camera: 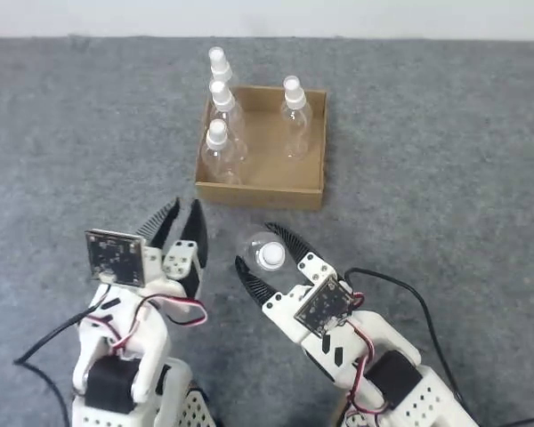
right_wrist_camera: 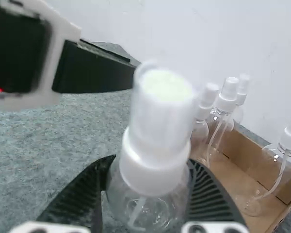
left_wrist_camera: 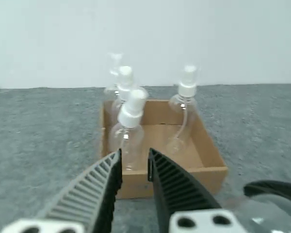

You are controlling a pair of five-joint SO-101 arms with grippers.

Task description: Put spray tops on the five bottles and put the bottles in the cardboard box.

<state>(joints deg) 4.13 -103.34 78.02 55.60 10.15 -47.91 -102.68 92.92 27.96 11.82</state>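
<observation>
Right gripper (camera: 256, 247) is clamping the capped bottle (camera: 269, 256) just short of the cardboard box (camera: 260, 194). Left gripper (camera: 185, 206) is hanging beside it, fingers slightly apart, empty.

Risk: smooth plastic slipping, or the bottle clipping the near wall or the standing bottles (camera: 216, 142).

Grey carpet (camera: 445, 160); pale wall (left_wrist_camera: 184, 29).

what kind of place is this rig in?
Probably a robotics test bench, not a home or factory: a grey mat as work surface, a bare white wall behind, and a cardboard box holding spray bottles.
</observation>
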